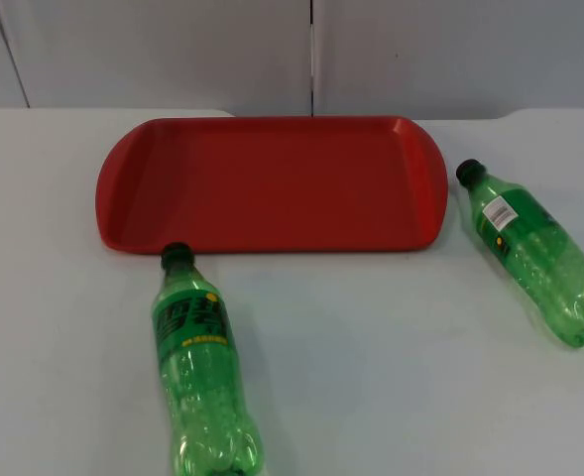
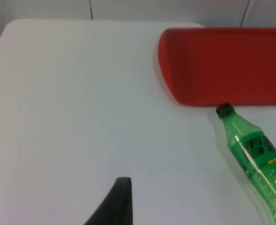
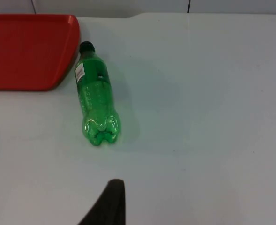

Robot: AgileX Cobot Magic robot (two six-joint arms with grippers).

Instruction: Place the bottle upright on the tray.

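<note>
A red tray (image 1: 272, 183) lies at the back middle of the table with nothing on it. Two green bottles with black caps lie on their sides. The left bottle (image 1: 197, 367) lies in front of the tray, its cap touching or nearly touching the tray's front rim. The right bottle (image 1: 534, 253) lies off the tray's right end, cap pointing back. My left gripper (image 2: 114, 206) hangs over bare table, well apart from the left bottle (image 2: 255, 154) and the tray (image 2: 227, 65). Over the table, my right gripper (image 3: 107, 204) is short of the right bottle (image 3: 95, 101) and holds nothing.
The white table top (image 1: 401, 377) stretches bare between the two bottles. A grey partition wall (image 1: 311, 50) closes the back behind the tray. The right bottle lies close to the picture's right edge.
</note>
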